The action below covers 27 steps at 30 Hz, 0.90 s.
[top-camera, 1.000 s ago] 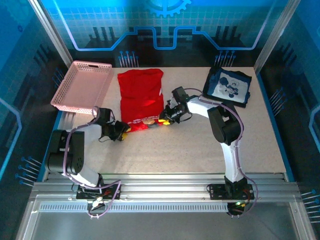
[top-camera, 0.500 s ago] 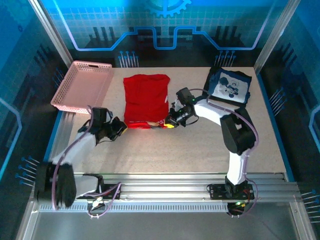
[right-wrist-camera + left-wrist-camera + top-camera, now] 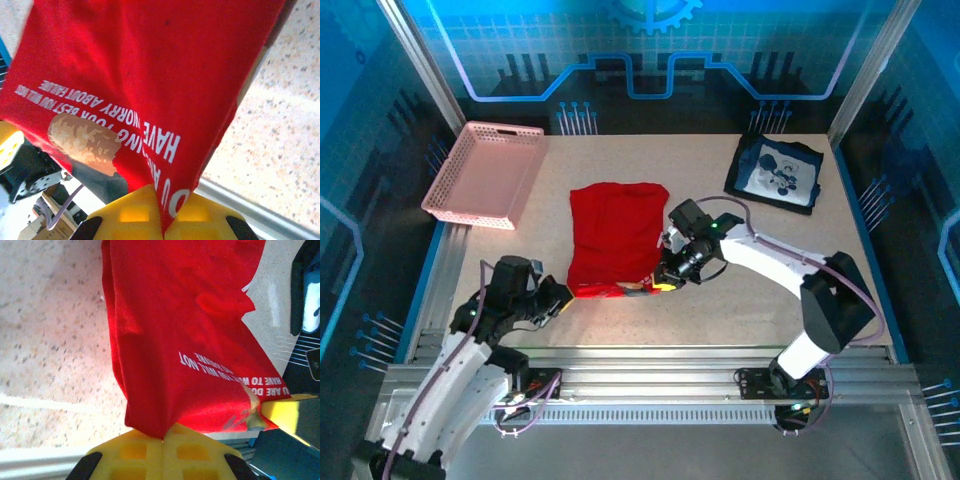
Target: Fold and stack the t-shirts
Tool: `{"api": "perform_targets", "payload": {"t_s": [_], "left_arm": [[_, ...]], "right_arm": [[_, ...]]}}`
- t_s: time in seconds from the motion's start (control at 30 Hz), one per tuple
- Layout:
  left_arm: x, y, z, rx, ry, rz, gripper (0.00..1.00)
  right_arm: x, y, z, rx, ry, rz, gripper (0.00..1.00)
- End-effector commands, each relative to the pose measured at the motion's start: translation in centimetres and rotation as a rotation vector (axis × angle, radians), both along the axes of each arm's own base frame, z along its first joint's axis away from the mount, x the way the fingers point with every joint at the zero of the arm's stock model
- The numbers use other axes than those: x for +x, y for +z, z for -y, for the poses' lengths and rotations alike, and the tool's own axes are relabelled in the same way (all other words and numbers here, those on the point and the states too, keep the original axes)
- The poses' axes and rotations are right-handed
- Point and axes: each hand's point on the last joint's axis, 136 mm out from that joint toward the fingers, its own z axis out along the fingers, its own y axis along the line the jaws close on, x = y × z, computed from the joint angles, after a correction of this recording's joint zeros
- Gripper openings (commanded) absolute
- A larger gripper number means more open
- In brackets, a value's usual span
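Observation:
The red t-shirt (image 3: 613, 232) lies stretched on the table's middle, its near edge lifted between both grippers. My left gripper (image 3: 566, 292) is shut on the shirt's near left corner (image 3: 150, 425). My right gripper (image 3: 660, 284) is shut on the near right corner (image 3: 172, 200), where white lettering and part of the brown teddy-bear print (image 3: 85, 140) show. The navy t-shirt (image 3: 775, 174) with its white-and-black graphic lies folded at the far right, apart from both grippers.
A pink lattice basket (image 3: 486, 172) sits at the far left of the table. The table's near edge with metal rails (image 3: 640, 375) runs just below the grippers. Bare tabletop (image 3: 750, 300) lies to the right of the red shirt.
Both grippers have pulled the red shirt's near edge toward the front of the table, dragging the shirt with them. The navy shirt has stayed put.

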Motion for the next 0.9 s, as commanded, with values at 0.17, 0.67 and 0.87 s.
{"api": "perform_targets", "payload": {"t_s": [0.17,0.67,0.87], "left_arm": [[-2.1,2.1,-0.1,-0.011,0.006,-0.065,0.00],[11.8,7.1,1.1,-0.022,-0.025,0.081,0.00],[16.7,7.0,-0.1,0.003,-0.020,0.101,0.00]], "right_arm": [[-2.8,3.1,0.5,-0.031,0.011,-0.007,0.00],[9.5,5.0,0.6,0.041,-0.037,0.085,0.00],[14.9,4.3,1.1,0.056,-0.067,0.093,0.00]]}}
